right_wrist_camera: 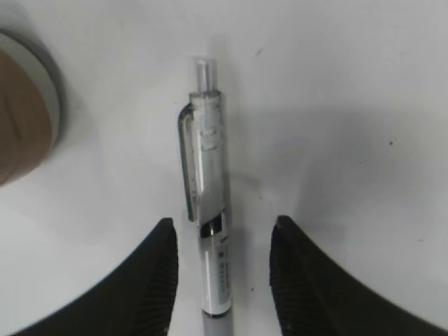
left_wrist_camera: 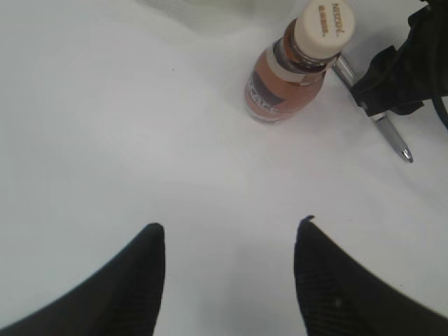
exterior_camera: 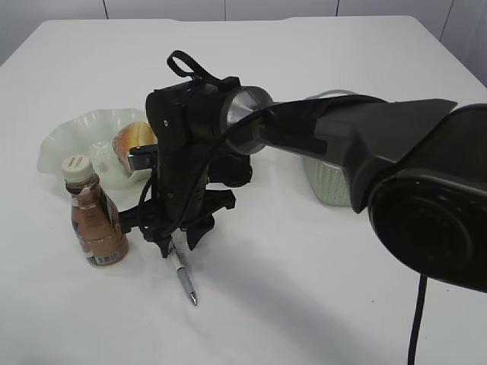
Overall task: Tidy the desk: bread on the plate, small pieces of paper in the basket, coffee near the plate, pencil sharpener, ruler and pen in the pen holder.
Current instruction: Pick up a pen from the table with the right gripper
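Evidently, progress: partway, judging from how things lie.
Bread: one piece sits on the green plate at middle left of the exterior view, so that step looks done.
Coffee: one bottle stands upright just below the plate at lower left, close enough to count as placed.
Pen: one pen lies flat on the white table, lower centre of the exterior view, not yet lifted; its tip points toward the bottom of the frame.
Right gripper: jaws spread, one on each side of the pen barrel, apparently not touching it; I judge a grasp is about to follow.
Left gripper: jaws spread and empty, over bare table at the bottom of its own view, bottle at upper right.
Basket: one pale green basket at centre right, mostly behind the right arm; contents hidden.
Not visible: paper scraps, sharpener, ruler, pen holder, so those steps cannot be judged.
Count: one plate, one bread, one bottle, one pen, one basket.
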